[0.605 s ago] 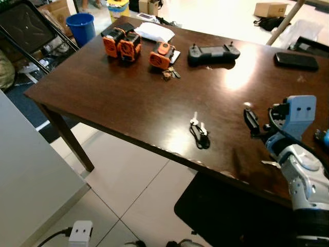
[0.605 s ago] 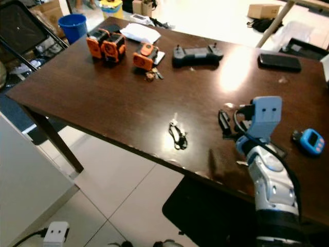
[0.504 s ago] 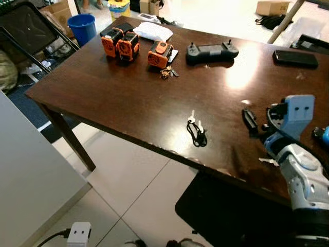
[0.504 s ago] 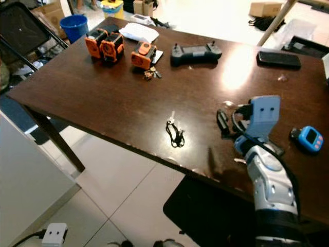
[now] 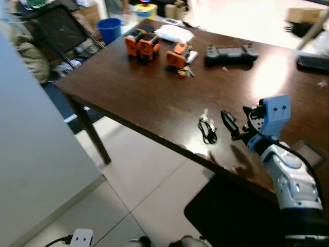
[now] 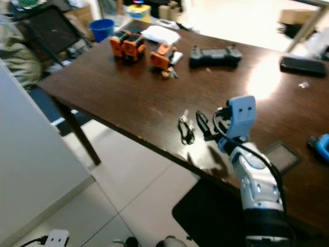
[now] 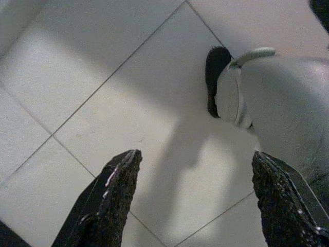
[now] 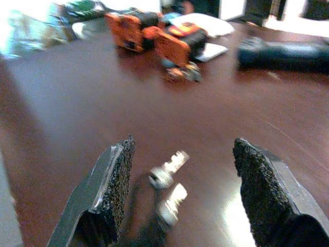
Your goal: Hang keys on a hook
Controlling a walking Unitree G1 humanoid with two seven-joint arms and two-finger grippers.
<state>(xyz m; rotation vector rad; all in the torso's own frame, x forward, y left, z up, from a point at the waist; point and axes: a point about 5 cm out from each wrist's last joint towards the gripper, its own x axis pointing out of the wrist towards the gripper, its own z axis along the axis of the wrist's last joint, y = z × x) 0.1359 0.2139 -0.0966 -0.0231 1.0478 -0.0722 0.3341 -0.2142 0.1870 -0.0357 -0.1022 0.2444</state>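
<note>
A small bunch of keys (image 5: pixel 207 128) on a black loop lies on the dark brown table (image 5: pixel 144 87), close to its near edge. My right gripper (image 5: pixel 229 123) hovers low over the table just right of the keys, fingers pointing toward them. In the right wrist view the keys (image 8: pixel 167 177) lie between and slightly beyond the open gripper (image 8: pixel 185 200), with nothing held. My left gripper (image 7: pixel 195 206) hangs idle and open over the tiled floor beside my own foot (image 7: pixel 231 87).
Orange battery packs (image 5: pixel 141 43), a black controller (image 5: pixel 231 53) and a white bag (image 5: pixel 175 33) sit at the table's far side. A blue bucket (image 5: pixel 110 30) and a folding chair (image 5: pixel 59 31) stand beyond the left corner. A grey-white wall (image 5: pixel 31 154) is close on my left.
The camera has swung, shifting the whole scene rightward. My right gripper now stands much nearer the keys than before. The keys lie where they were on the table.
</note>
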